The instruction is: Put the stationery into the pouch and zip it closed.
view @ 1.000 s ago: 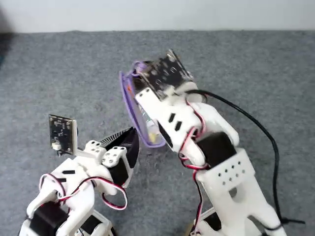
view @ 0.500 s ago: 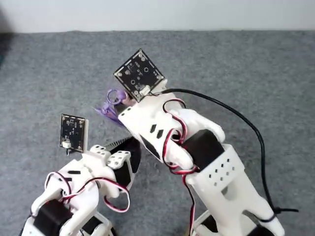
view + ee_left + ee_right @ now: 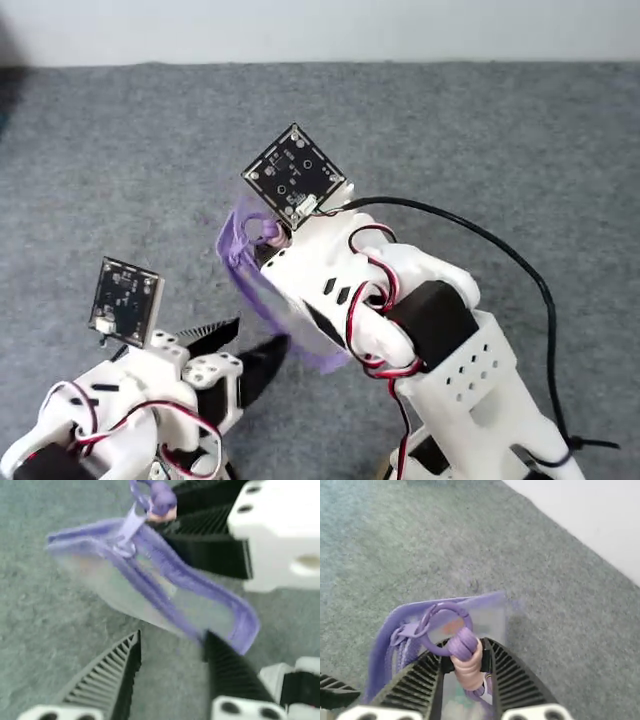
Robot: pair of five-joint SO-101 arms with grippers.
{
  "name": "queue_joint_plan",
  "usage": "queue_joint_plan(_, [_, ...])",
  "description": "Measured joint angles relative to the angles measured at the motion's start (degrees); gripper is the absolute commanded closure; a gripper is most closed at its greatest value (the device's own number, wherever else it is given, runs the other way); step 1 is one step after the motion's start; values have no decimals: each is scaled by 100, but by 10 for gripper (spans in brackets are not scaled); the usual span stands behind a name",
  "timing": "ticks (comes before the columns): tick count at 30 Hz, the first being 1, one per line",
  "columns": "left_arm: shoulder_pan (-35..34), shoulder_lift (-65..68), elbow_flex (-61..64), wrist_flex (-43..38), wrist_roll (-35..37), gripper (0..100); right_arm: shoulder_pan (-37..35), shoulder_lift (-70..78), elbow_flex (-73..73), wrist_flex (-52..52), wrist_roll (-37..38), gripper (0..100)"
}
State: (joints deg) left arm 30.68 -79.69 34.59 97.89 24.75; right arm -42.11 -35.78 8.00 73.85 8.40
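Note:
The purple-edged clear pouch [image 3: 268, 303] hangs tilted above the grey mat from my right gripper [image 3: 266, 236]. In the right wrist view that gripper [image 3: 465, 647] is shut on the pink and purple charm [image 3: 466, 656], which is tied to the ring of the zip pull [image 3: 445, 625] at the pouch's [image 3: 405, 635] top end. My left gripper [image 3: 172, 636] stands open just below the pouch's [image 3: 150, 587] lower corner and is not holding it. Its black fingers [image 3: 268, 357] lie at the front left. What is inside the pouch is a blur, and I cannot make out how the zip stands.
Grey felt mat [image 3: 520, 150] covers the table, with free room at the back and right. A white wall [image 3: 320, 30] borders the far edge. The right arm's black cable [image 3: 530, 280] trails over the mat on the right.
The right arm turned its wrist and swung the pouch down toward the front left. The left arm drew back toward the front edge, away from the pouch.

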Motion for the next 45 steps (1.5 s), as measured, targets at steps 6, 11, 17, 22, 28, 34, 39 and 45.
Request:
queue_joint_plan(6, [0,0,0,62,0,742,9,193,9,-105,-35,991])
queue_joint_plan(11, [-114,0,369,-369,9,743,-149,290,9,-123,-35,991])
queue_joint_plan(17, [-193,9,747,-835,35,782,53,290,-88,-79,-35,991])
queue_joint_plan(22, [-237,0,1081,-1319,246,829,220,290,-642,862,-246,991])
queue_joint_plan(28, [-229,9,1459,-1741,765,830,237,290,-949,1793,-818,991])
queue_joint_plan(34, [-246,9,1336,-1679,835,825,703,545,-949,1064,-941,991])
queue_joint_plan(39, [-255,0,765,-1363,633,753,976,1081,-949,527,-941,991])
queue_joint_plan(45, [-510,0,-105,-879,545,739,958,1196,-949,431,-598,991])
